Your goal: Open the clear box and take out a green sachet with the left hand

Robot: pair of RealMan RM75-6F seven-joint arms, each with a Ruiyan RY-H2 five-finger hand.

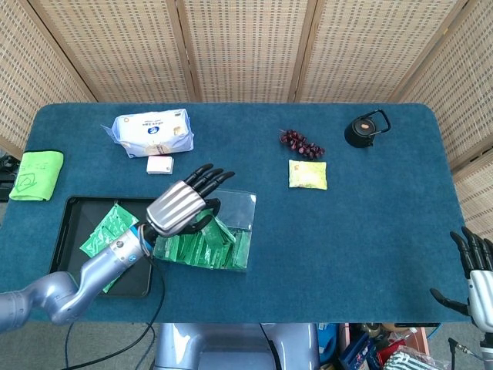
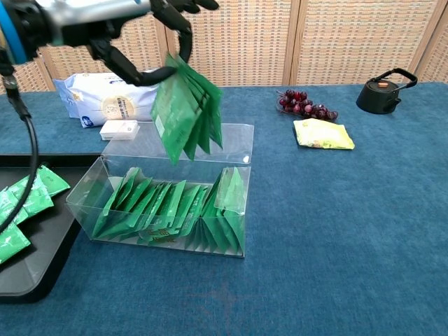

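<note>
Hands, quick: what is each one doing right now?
Left hand: pinching a bunch of flat green sachets above the clear plastic box.
Right hand: open, holding nothing.

Left robot hand (image 2: 133, 31) raised, fingers pinched.

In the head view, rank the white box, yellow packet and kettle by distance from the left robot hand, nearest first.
From the left robot hand, which holds green sachets:
1. White box, just beyond the hand, slightly to its left.
2. Yellow packet, mid-table, off to the right.
3. Kettle, far right corner of the table.
</note>
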